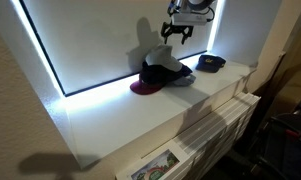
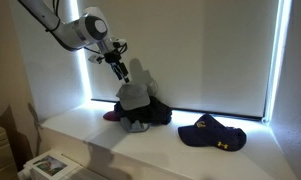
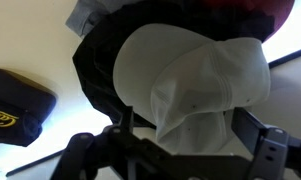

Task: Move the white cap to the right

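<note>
Fabric of the white cap (image 3: 195, 85) fills the wrist view, its crown lying well below the two dark fingers (image 3: 258, 145) of the gripper (image 3: 180, 150), and the jaws are fully open above the soft cloth at the cap's edge. A grip there would make sense for a limp item: a fold of crown gives more purchase than the rounded top would. In an exterior view the white cap (image 2: 136, 82) sits beneath the open gripper (image 2: 120, 68), its lower part resting on the black cap (image 2: 150, 110) with the maroon brim (image 2: 111, 115). The small navy cap (image 2: 212, 135) lies well apart on the white ledge (image 2: 110, 150), and this view shows the yellow lettering on its front. From the opposite exterior view the gripper (image 1: 178, 32) stands above the pile against the window blind (image 1: 100, 40), the white cap (image 1: 162, 58) reads only as a pale shape over the black cap (image 1: 155, 78), and the navy cap (image 1: 210, 63) sits near the ledge's far end.
</note>
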Available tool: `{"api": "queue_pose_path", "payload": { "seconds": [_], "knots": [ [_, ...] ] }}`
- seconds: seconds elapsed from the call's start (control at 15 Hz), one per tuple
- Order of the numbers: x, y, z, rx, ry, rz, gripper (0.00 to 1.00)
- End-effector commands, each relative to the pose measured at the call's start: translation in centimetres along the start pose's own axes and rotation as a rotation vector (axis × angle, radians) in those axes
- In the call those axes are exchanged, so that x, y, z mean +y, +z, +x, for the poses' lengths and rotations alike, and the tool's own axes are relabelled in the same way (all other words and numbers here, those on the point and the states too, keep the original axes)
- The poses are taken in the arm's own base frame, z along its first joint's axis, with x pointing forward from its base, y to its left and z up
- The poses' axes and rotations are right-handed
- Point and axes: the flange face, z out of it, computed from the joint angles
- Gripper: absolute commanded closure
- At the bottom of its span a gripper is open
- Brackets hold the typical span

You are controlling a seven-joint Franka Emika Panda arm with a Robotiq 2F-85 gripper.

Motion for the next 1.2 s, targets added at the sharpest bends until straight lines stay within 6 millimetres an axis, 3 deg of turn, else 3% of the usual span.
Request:
{"api": "queue_pose_path", "payload": {
  "seconds": [0.0, 0.33, 0.4, 0.67, 1.07, 1.13],
  "knots": [
    [-0.6, -1.4, -0.6, -0.023, -0.103, 0.098, 0.0],
    [0.1, -1.2, 2.7, 0.182, 0.152, 0.212, 0.0],
    [-0.5, -1.8, 2.2, 0.138, 0.085, 0.192, 0.0],
    [-0.4, -1.7, 2.3, 0.145, 0.093, 0.195, 0.0],
    [-0.7, 1.9, 0.5, -0.131, 0.09, 0.308, 0.0],
    [-0.9, 0.9, 0.2, -0.068, 0.097, 0.288, 0.0]
  ]
}}
